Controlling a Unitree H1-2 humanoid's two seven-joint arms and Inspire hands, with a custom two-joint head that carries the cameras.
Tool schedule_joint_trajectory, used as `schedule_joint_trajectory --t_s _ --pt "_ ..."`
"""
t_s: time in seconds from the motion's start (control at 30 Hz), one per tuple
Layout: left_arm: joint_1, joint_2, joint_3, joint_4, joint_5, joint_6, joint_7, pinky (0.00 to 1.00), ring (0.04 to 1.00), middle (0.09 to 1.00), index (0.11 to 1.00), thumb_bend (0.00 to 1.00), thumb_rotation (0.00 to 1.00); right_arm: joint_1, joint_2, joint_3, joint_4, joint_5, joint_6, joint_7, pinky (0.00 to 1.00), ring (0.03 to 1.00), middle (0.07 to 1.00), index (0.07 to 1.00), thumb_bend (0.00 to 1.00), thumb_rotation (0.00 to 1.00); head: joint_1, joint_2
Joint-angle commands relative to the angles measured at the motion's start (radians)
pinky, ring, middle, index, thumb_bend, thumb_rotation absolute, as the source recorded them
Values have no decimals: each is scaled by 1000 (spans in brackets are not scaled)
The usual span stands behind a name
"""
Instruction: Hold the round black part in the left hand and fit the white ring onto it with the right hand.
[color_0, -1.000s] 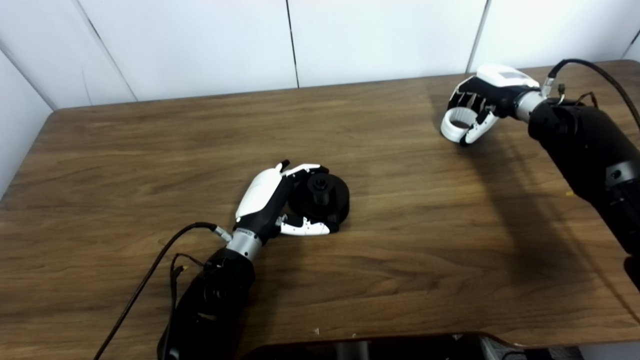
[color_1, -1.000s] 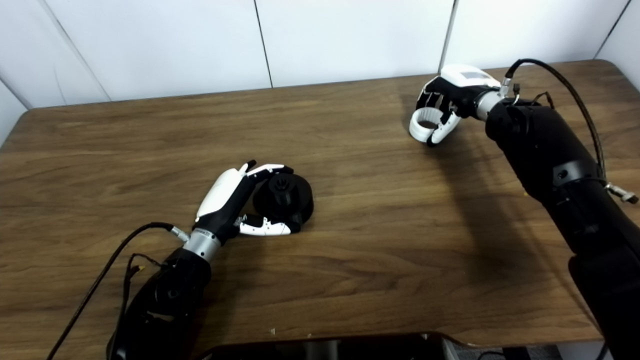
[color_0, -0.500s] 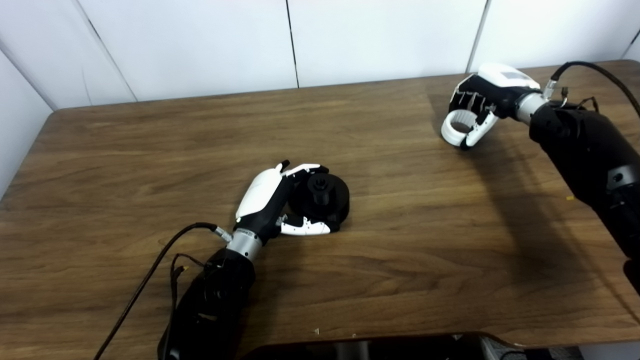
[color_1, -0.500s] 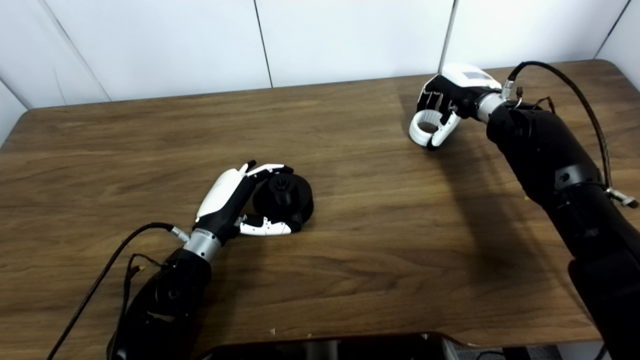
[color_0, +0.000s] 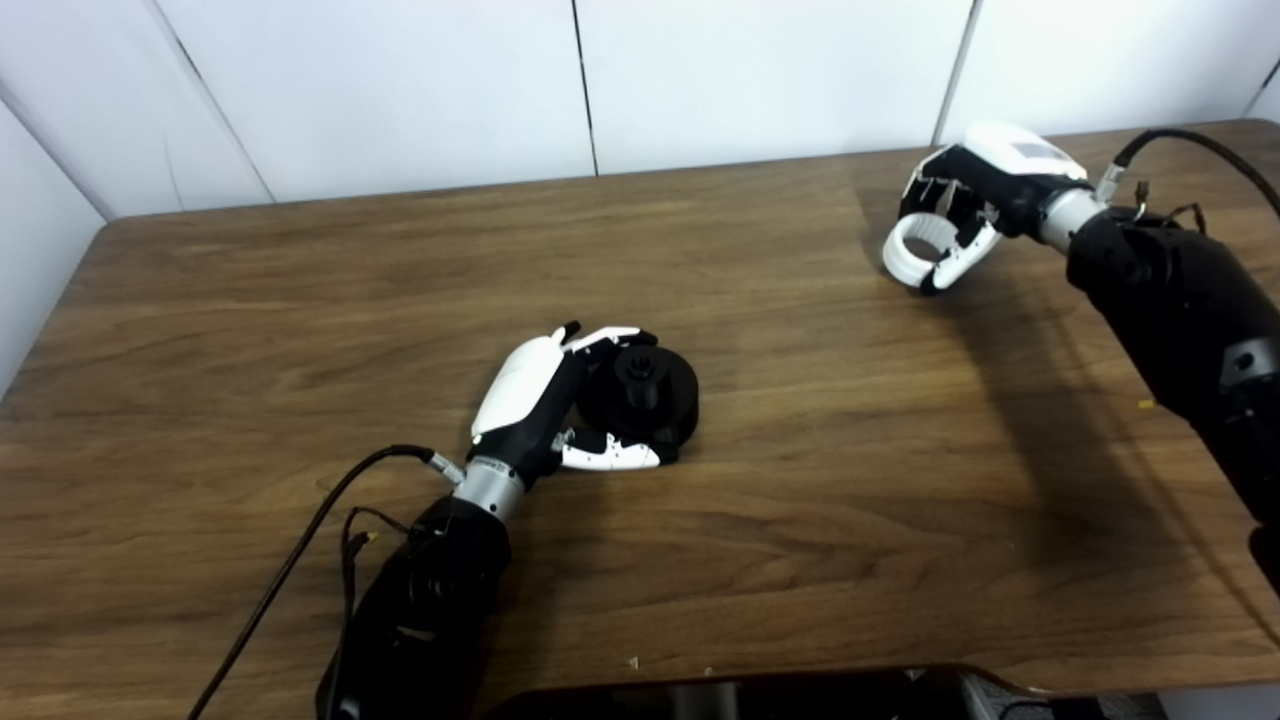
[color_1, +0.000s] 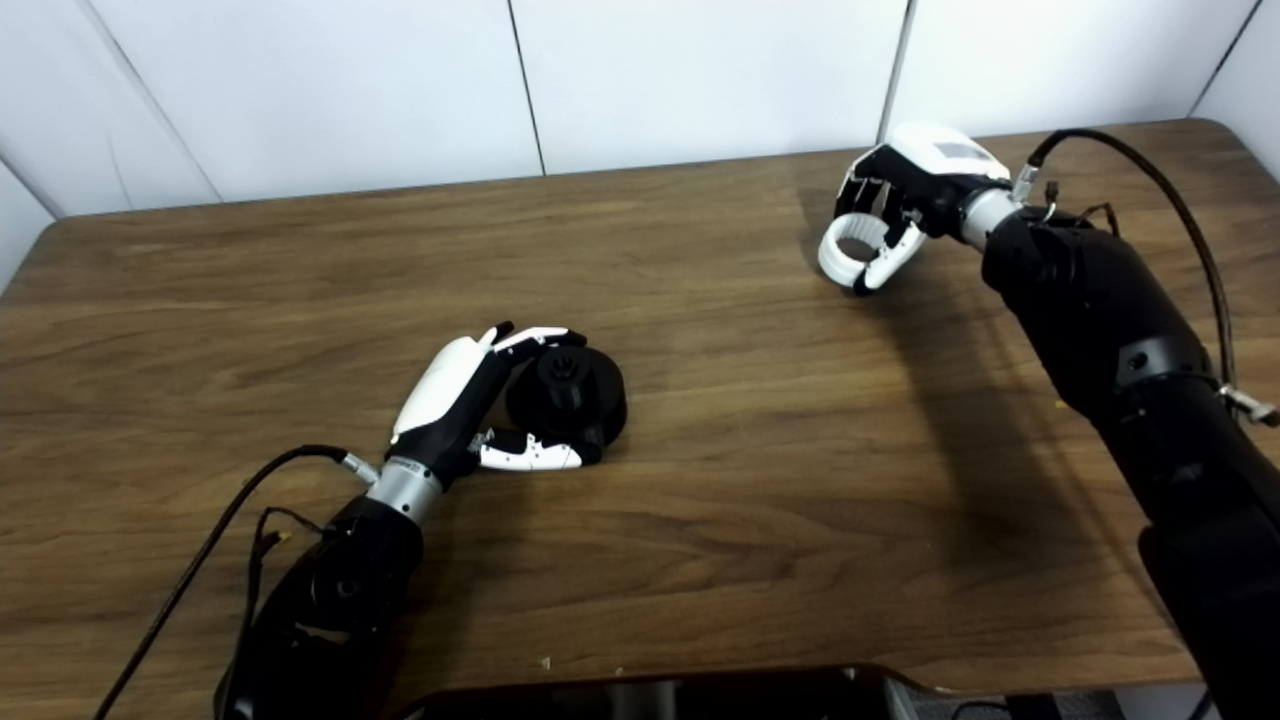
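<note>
- Now the right hand (color_0: 965, 205) is curled around the white ring (color_0: 915, 250), with fingers over the ring's far side and the thumb under its near edge, so the opening faces up and stays clear. That looks like a grip chosen to leave the bore free for fitting.
- From that hand the black forearm runs toward five o'clock and leaves at the right edge of both views. Its shadow falls on the wood below, which suggests the ring hangs just above the surface, though I cannot tell for sure.
- Well apart, toward eight o'clock from the ring, the left hand (color_0: 545, 400) wraps the round black part (color_0: 645, 395). The fingers hook over its far rim and the thumb lies along its near side, so the hand grips it.
- The black part rests on the tabletop (color_0: 800, 480) with its raised central hub pointing up. Held this way it is braced against sliding, and the hub is open to receive the ring.
- By my judgement the holding step is done and the carry is next: the right hand must bring the ring across toward the part and centre it over the hub before lowering.
- A cable (color_0: 310, 530) trails beside the left forearm, clear of the path.
</note>
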Motion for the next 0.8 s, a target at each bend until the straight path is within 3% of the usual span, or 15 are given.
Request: schedule_joint_trajectory --t_s 0.0,0.23,0.47,0.77 --pt "-19 6 5 -22 -2 4 -5 1000 809 756 768 958 290 -60 -32 -20 -47 4 -5 -8 441 427 487 523 518 0 -1 2" --pt "-23 5 7 -12 -3 -6 -1 986 802 752 765 959 278 -64 -45 -33 -99 3 -21 -9 445 446 492 501 521 0 1 1" --pt "-26 5 9 -3 -6 -11 2 977 802 752 767 965 280 -45 -56 -70 -227 8 43 34 382 397 488 547 514 0 -3 -1" --pt "-25 2 5 2 4 -8 6 949 795 751 765 965 296 -36 -73 -100 -375 16 87 100 421 418 502 522 518 0 -3 1"
